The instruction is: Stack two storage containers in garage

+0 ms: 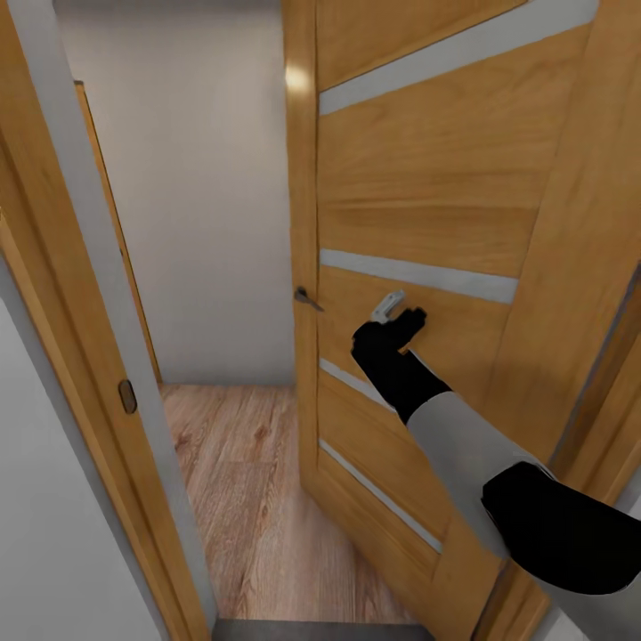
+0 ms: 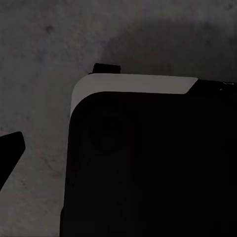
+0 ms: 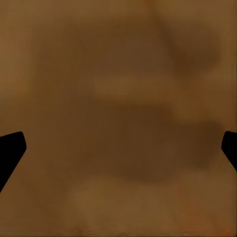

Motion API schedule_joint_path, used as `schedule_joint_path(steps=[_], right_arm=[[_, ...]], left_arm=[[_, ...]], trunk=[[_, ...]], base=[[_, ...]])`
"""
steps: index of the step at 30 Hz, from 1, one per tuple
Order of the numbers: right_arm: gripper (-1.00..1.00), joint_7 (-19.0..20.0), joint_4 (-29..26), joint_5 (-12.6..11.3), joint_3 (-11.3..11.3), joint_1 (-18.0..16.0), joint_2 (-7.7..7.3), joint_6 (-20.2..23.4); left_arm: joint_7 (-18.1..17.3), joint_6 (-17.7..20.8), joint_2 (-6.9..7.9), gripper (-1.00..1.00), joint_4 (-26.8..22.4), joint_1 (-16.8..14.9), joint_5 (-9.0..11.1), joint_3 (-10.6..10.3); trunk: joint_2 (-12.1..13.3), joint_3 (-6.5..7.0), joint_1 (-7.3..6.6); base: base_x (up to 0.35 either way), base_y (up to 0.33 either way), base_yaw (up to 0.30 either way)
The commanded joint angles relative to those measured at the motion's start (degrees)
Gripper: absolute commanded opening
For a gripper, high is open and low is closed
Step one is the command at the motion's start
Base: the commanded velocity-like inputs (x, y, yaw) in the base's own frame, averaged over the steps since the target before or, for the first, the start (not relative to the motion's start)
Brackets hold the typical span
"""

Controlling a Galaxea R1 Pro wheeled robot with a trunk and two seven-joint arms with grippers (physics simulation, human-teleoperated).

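The two storage containers are out of view. I stand at a doorway. My right gripper [image 1: 399, 322] is stretched out against the face of a wooden panel door [image 1: 427, 205], just right of its dark lever handle [image 1: 308, 299]. In the right wrist view the door's wood [image 3: 118, 98] is very close and blurred, and the right gripper [image 3: 118, 148] is open with nothing between its fingertips [image 3: 10, 150]. The left gripper hangs over dark grey concrete floor [image 2: 44, 74]; one fingertip [image 2: 10, 153] shows far to the side, which reads as open and empty.
The door stands ajar, hinged at my right. Through the gap lie light wood planks [image 1: 249, 481] and a white wall [image 1: 196, 178]. The wooden door frame [image 1: 85, 312] is close on my left. My black, white-edged base [image 2: 148, 168] is under the left wrist.
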Motion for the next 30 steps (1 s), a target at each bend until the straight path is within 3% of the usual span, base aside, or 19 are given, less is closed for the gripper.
schedule_joint_path(steps=[1,3,7,30], right_arm=[[1.00,-0.66,1.77,-1.20,-1.14,-0.88,0.00,0.27],[1.00,-0.77,3.44,-3.06,-1.27,-1.94,0.00,0.27],[1.00,-1.10,5.85,-4.59,-1.35,-3.31,0.00,0.27],[1.00,-2.44,17.29,-7.53,-1.68,-9.54,0.00,0.27]], left_arm=[[0.07,-0.11,-0.01,1.00,-0.05,0.01,0.60,0.02],[0.07,-0.10,-0.01,1.00,-0.05,0.01,0.60,0.02],[0.03,-0.09,-0.01,1.00,-0.05,0.01,0.60,0.02],[-0.02,-0.14,-0.03,1.00,-0.05,0.01,0.60,0.02]], trunk=[[-0.02,-0.07,0.00],[-0.02,-0.07,0.00],[-0.02,-0.07,0.00],[-0.02,-0.07,0.00]], base=[[0.000,0.000,0.000],[0.000,0.000,0.000],[0.000,0.000,0.000],[0.000,0.000,0.000]])
